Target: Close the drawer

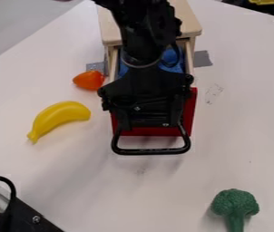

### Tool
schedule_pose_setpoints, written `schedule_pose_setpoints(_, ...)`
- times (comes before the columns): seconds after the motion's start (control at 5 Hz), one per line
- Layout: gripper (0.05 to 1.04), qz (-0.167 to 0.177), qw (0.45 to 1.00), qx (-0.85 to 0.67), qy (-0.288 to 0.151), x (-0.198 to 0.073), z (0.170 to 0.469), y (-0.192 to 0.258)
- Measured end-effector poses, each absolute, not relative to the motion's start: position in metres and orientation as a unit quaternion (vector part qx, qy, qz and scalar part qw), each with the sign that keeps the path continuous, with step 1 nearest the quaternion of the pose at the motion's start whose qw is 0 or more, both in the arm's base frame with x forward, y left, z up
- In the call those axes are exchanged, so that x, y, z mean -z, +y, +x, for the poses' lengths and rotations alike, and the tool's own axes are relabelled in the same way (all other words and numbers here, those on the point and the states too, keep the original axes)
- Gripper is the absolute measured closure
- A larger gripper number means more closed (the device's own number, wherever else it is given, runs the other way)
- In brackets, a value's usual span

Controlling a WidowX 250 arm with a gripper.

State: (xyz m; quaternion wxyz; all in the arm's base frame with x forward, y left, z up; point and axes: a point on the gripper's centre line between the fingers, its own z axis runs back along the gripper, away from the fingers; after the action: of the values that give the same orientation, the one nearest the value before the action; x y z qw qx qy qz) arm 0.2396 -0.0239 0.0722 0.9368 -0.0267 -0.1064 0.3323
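With the black arm [142, 50] coming down from the top edge of the view, the action is all at the drawer [189, 111] — and it stands open, out from the near side of the pale wooden cabinet [189, 22] on the white bench [236, 140]. The pincer [150, 121] is right over the drawer's red front, covering the middle of it; whether it is spread or pressed together, I cannot tell. Peeking out beside the arm, something blue [173, 68] lies inside the drawer. A black loop [151, 151] juts out past the red front towards the camera.

Over to the left side of the view we go: an orange-red piece [89, 80] sits near the drawer's side, and a yellow banana [59, 118] lies curved on the bench a little closer to the camera. Down at the lower right there's green toy broccoli [235, 204], well apart from the drawer. Grey tape [202, 59] shows on the bench on both sides of the drawer, with faint dark marks [212, 93] near the right-hand piece. Bottom left corner — a black fitting [27, 216] with a curved loop and a screw.
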Motion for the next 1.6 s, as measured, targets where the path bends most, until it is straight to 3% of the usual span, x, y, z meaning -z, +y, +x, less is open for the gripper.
schedule_pose_setpoints(0.2, 0.147, -0.021, 0.938, -0.329, -0.104, -0.066, 0.239, -0.024)
schedule_pose_setpoints(0.6, 0.736, -0.024, 0.936, -0.336, -0.106, -0.061, 0.237, -0.024)
schedule_pose_setpoints(0.8, 0.949, -0.031, 0.931, -0.348, -0.109, -0.059, 0.236, -0.025)
schedule_pose_setpoints(1.0, 1.029, -0.044, 0.926, -0.356, -0.119, -0.064, 0.237, -0.026)
schedule_pose_setpoints(1.6, 1.029, -0.022, 0.946, -0.304, -0.111, -0.030, 0.260, -0.080)
